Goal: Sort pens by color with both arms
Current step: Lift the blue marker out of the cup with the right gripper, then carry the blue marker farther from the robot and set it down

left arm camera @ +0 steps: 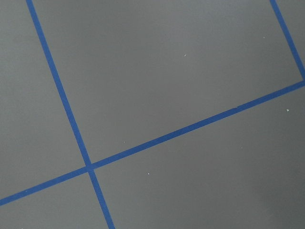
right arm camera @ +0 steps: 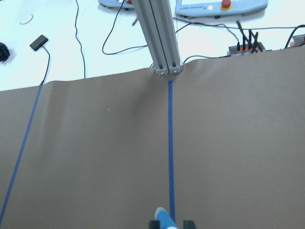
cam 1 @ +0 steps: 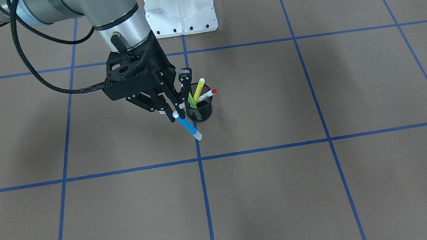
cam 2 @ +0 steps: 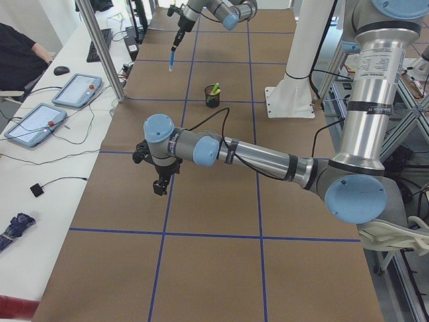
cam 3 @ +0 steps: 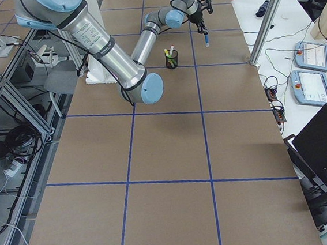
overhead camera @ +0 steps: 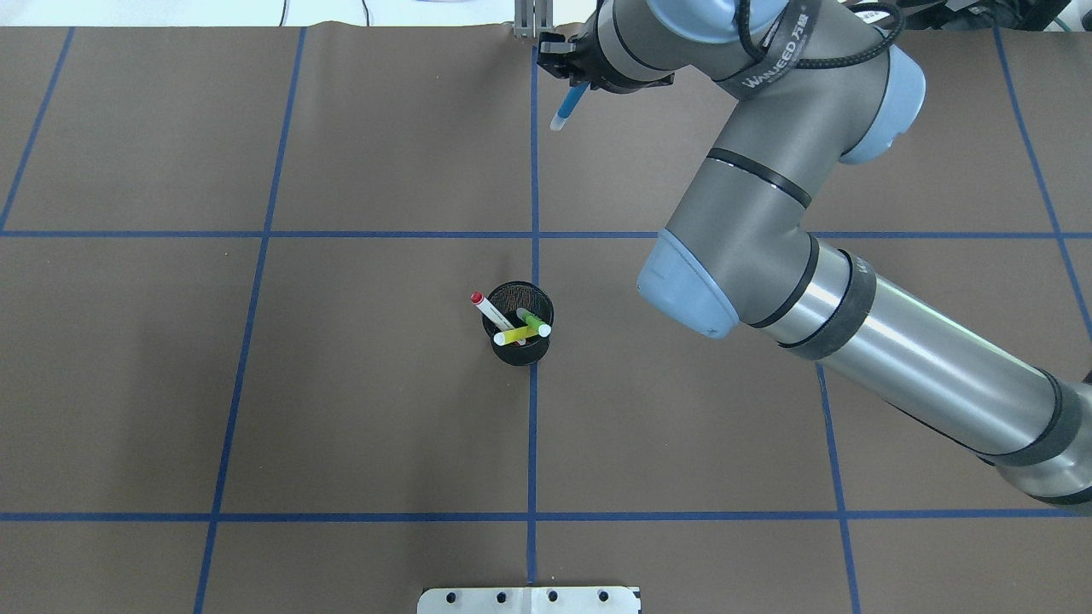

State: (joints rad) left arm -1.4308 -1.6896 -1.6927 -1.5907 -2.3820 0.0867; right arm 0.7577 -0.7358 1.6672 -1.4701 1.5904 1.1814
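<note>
The right end effector (cam 1: 173,110) is clamped on the top end of the blue pen (cam 1: 189,128). The pen hangs at a slant in the air, pale cap downward, well away from the cup (cam 1: 201,113) on the side farthest from the robot's base. The green pen (overhead camera: 533,321), the yellow pen (overhead camera: 514,336) and the white pen with red ends (overhead camera: 486,309) lean in the cup with their upper halves sticking out over the rim.

To my eye these are light, stiff plastic sticks with smooth, rather slippery barrels. Pinched near one end as this one is, a pen may swivel between the fingers, so a hold nearer mid-barrel looks steadier. For the three in the cup, the part showing above the rim is the only place to take hold.

The left end effector (cam 2: 159,182) hovers over the tabletop (cam 1: 327,187), well apart from the cup. I cannot tell whether its fingers are apart or together.
</note>
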